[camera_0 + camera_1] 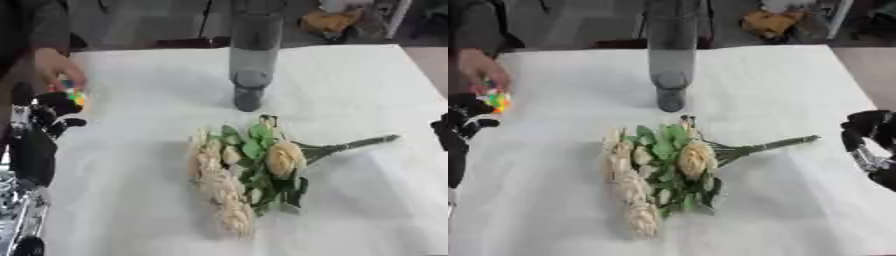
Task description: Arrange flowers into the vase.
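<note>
The tabletop (pixel 350 80) is draped in white cloth. Toward its far side stands a tall grey vase (pixel 254 55), upright. Nearer, in the middle, a bouquet of cream roses (pixel 662 172) with green leaves lies flat, its stems pointing right and its blooms to the left, apart from the vase. The right hand (pixel 872 145) sits at the right edge, fingers curled and holding nothing. The left hand (pixel 48 115) shows at the left edge; its fingers stand partly open. Just above it a person's hand (pixel 54 67) touches a small multicoloured object (pixel 74 94)
</note>
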